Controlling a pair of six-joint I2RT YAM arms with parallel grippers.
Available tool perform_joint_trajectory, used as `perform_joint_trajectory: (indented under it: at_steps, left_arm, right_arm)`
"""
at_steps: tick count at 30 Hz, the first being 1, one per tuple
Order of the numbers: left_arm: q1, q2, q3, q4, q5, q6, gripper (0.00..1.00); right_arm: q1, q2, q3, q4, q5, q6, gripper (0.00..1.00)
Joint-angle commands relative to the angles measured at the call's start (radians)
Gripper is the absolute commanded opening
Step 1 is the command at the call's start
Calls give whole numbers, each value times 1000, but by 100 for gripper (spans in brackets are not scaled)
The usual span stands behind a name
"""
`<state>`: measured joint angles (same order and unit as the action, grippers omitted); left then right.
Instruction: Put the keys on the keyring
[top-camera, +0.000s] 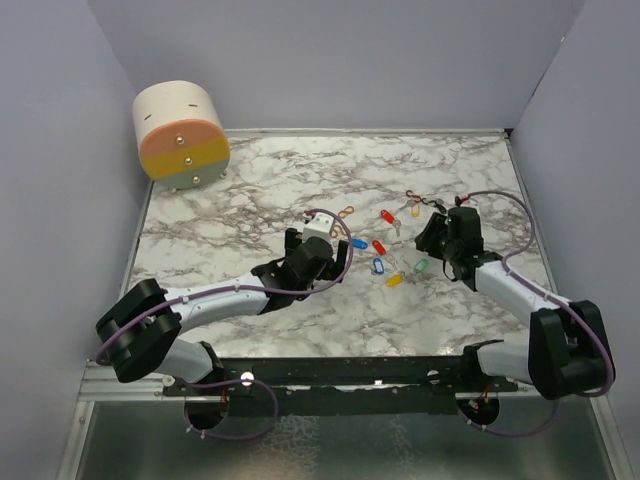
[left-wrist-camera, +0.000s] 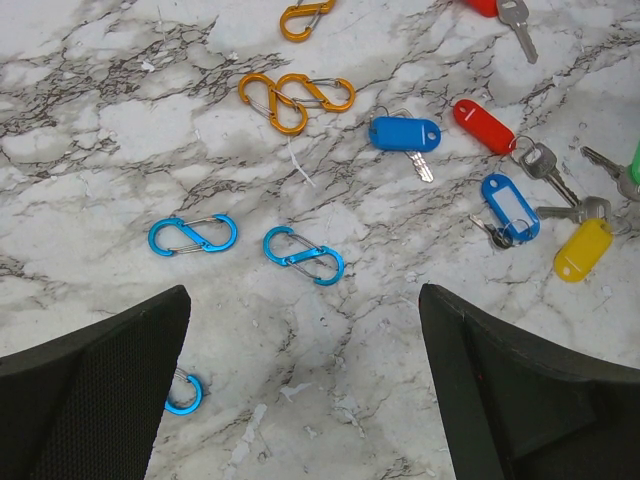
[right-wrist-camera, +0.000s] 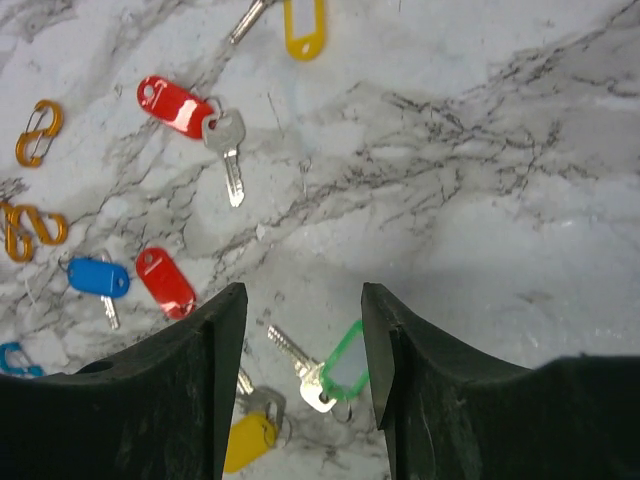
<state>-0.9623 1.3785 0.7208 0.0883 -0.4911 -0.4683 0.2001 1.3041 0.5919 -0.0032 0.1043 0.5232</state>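
Hovering low over the counter, the left hand is spread wide and holds nothing; beneath it lie two blue clips, side by side but apart, and a small blue ring shows half hidden behind one finger; orange clips lie beyond, toward the far edge. The keys are scattered loose about the middle of the counter, a little toward its right edge, between the two hands; every one lies flat on the marble. The right hand hangs over the right side of that scatter, fingers partway apart with nothing between them; the green key lies on the counter directly under the gap. Just beside it a yellow key is partly covered by a finger; past these are a red key, a second red key with a blue key close beside it, and a yellow tag furthest out. A round box sits at the far left corner.
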Motion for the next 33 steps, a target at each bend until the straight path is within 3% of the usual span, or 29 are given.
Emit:
perform_joint_trajectory:
  at_steps: [1,6,33]
  left_arm:
    - [6,-12,-17,20,-20,3,99]
    - [7,-19,-24,27,-19,5,99]
    - [28,-51,-46,1,-41,1,99]
  right_arm:
    - [1,-137,-53,-48,-97,74,49]
    - [1,-213,-81,-113,-109,87,48]
    - [1,-131,-199,-107,-174,110,38]
